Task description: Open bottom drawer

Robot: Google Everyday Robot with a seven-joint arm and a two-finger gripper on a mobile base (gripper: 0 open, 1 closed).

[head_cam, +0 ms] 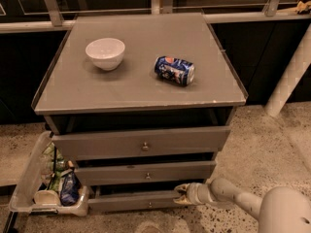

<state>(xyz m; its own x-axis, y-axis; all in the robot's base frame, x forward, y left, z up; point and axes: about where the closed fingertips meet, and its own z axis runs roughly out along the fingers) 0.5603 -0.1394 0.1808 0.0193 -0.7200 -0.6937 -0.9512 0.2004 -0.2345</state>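
The grey cabinet filled the middle of the frame, with a clear bin of bottles against its lower left side. The bottom drawer sat at bottom centre, beneath the two larger fronts. On top stood a white bowl, and a blue can lay on its side. My gripper was at that drawer's upper right edge; whether it gripped or gaped I could not tell.

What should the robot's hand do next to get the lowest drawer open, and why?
Probably pull straight back toward the camera. The gripper sits at the top edge of the bottom drawer, near its right end, and only a narrow dark gap shows above the front, so the drawer looks barely open.
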